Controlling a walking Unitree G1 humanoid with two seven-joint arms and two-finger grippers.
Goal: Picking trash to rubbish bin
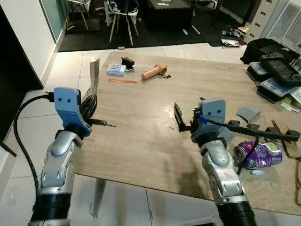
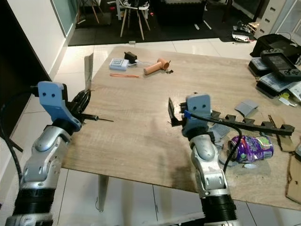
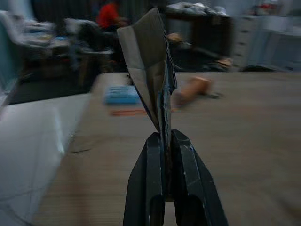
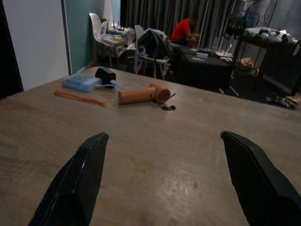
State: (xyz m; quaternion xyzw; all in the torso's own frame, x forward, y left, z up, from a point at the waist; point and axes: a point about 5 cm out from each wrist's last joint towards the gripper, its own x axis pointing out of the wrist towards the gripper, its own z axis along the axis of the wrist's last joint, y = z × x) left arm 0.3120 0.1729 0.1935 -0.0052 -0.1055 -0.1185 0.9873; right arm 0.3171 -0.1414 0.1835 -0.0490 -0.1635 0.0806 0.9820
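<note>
My left gripper (image 3: 164, 141) is shut on a folded piece of grey-brown cardboard (image 3: 153, 70), which stands upright from the fingertips. The left eye view shows that cardboard (image 1: 94, 74) held over the table's left edge. My right gripper (image 4: 164, 174) is open over the middle of the wooden table (image 1: 141, 136), nothing between its fingers (image 4: 87, 174). A crushed purple can (image 1: 258, 154) lies on the table just right of my right arm. A grey cardboard scrap (image 1: 248, 113) and a long black notched strip (image 1: 263, 133) lie near the can.
At the table's far side lie a tan hair-dryer-shaped object (image 1: 154, 71), an orange stick (image 1: 123, 80), a blue-white box (image 1: 116, 69) and a black adapter (image 1: 127, 61). Black cases and clutter (image 1: 275, 70) crowd the right end. Chairs (image 1: 123, 14) stand beyond; a person in red (image 4: 187, 29) sits far back.
</note>
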